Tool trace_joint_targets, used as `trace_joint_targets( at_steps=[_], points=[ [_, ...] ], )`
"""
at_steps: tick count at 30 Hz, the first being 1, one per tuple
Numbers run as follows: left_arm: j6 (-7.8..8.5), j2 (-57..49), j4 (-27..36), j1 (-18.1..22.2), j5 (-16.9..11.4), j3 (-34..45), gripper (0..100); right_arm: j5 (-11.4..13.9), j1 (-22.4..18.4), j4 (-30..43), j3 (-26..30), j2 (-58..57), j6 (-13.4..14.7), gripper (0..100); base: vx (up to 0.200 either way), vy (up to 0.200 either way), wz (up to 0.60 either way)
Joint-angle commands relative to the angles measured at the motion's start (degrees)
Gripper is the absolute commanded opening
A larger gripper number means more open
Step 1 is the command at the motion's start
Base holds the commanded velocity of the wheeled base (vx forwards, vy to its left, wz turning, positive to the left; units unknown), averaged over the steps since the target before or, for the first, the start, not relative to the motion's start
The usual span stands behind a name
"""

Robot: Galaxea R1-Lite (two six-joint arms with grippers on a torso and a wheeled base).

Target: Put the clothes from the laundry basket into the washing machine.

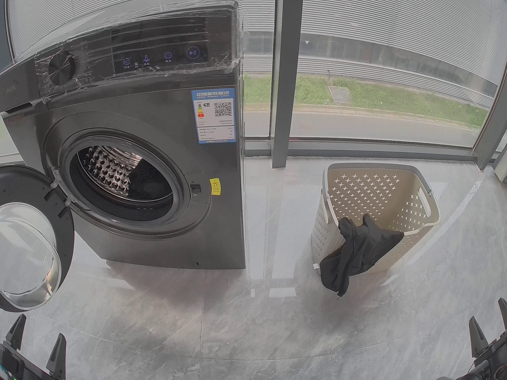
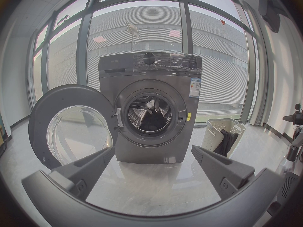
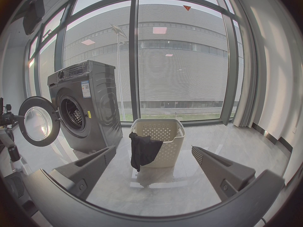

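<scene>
The washing machine is being kept on the floor with its round door hanging wide open. The laundry basket is being stood near its right side, a black garment being draped over the near rim. The left tool and right tool are being held spread wide, gripping nothing.

Blue-bordered QR-code label and small yellow sticker on the washing machine front, print unreadable
</scene>
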Motion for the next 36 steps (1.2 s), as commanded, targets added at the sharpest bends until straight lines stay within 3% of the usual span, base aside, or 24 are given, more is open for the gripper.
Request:
trace_joint_targets(
  at_steps=[1,5,17,29,36],
  points=[
    [-0.02,-0.8,0.0,0.0,0.0,0.9,100,0.0,0.0,0.0,0.9,-0.8,0.0,100,0.0,-0.2,0.0],
    [0.07,-0.8,0.0,0.0,0.1,0.9,100,0.0,0.0,0.0,0.9,-0.8,0.1,100,0.0,-0.2,0.0],
    [-0.28,-0.8,0.0,0.0,0.0,0.9,100,0.0,0.0,0.0,0.9,-0.8,0.0,100,0.0,0.0,0.0],
    [-0.28,-0.8,0.0,0.0,0.0,0.9,100,0.0,0.0,0.0,0.9,-0.8,0.0,100,0.2,0.0,0.0],
    [-0.72,-0.8,0.0,0.0,0.1,0.9,100,0.0,0.0,0.0,0.9,-0.8,0.0,100,0.0,0.0,0.0]
  ],
)
